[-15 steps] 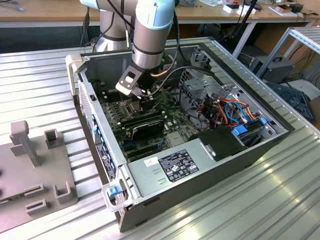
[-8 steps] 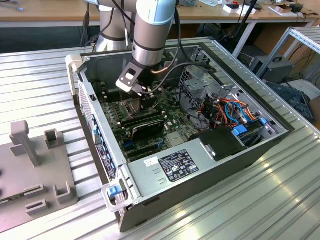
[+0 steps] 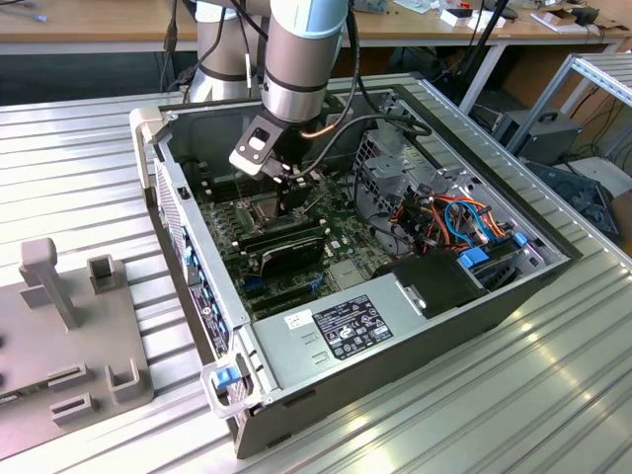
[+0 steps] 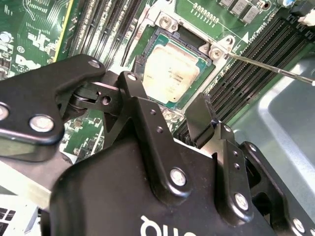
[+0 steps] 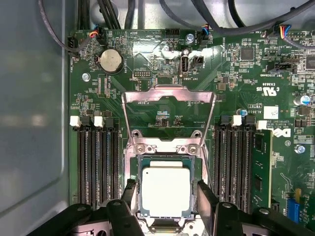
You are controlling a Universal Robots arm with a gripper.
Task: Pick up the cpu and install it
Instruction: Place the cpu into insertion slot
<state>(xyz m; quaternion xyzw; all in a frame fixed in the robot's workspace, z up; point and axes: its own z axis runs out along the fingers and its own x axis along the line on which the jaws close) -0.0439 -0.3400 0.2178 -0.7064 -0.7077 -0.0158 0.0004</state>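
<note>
Spread wide beneath and around the pincer, a ribbed metal table [image 3: 553, 395], bearing an open computer case [image 3: 202, 272] laid on its side. Reaching into that case from above, a thick grey arm [image 3: 301, 49], ending in the black pincer [image 3: 289, 193] low over the green board [image 5: 236, 78]. Just beside the pincer in the exterior view, a long black card [image 3: 284, 252] seated on edge in the board. Flanking the pincer on both sides, rows of black memory slots [image 5: 96, 162]. Just beyond the fingertips in the first wrist view, a shiny metal frame [image 5: 169, 94] tilted up off the socket. Pincer standing open, gripping nothing, with one finger [image 5: 129, 192] on either side of the cpu [image 5: 166, 191] and a slim gap at each edge. Directly between the fingertips in both wrist views, the cpu [image 4: 172, 69], lying flat in its socket, dull silver top upward.
</note>
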